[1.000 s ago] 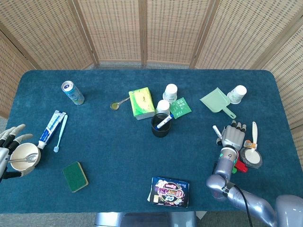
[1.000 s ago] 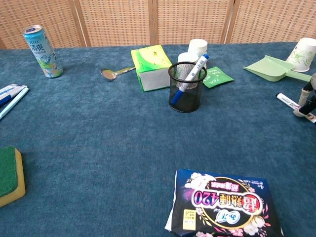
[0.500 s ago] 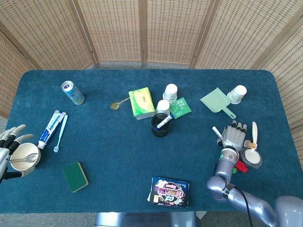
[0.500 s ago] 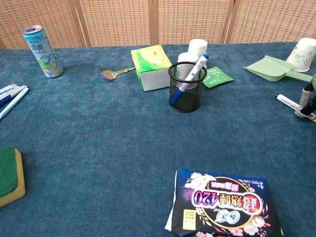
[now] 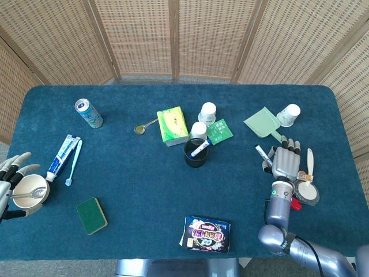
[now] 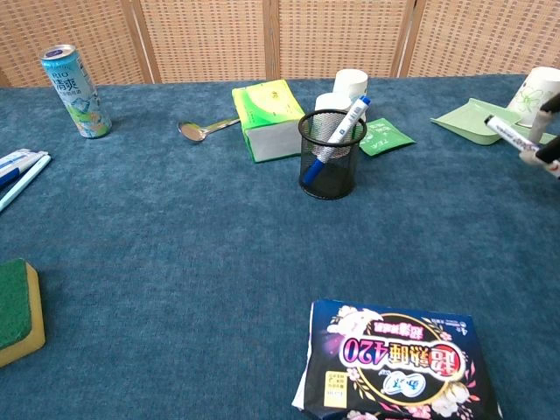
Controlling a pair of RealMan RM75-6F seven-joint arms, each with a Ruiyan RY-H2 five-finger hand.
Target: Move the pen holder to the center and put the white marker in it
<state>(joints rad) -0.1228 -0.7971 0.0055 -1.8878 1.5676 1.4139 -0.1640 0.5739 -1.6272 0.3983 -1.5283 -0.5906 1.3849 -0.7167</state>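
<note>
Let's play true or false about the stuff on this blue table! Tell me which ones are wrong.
1. The black mesh pen holder has a blue-capped marker inside. True.
2. The right hand holds the white marker. True.
3. The green sponge lies beside the drink can. False: they lie far apart.
4. The left hand grips the toothpaste tube. False: it is at a small bowl holding a spoon.

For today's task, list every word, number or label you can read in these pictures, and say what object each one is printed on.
"420": large digits, printed upside down, on the dark floral packet.
Can: characters on its label, too blurred to read.
Toothpaste tube: print too small to read.
Green sachet: print too small to read.
</note>
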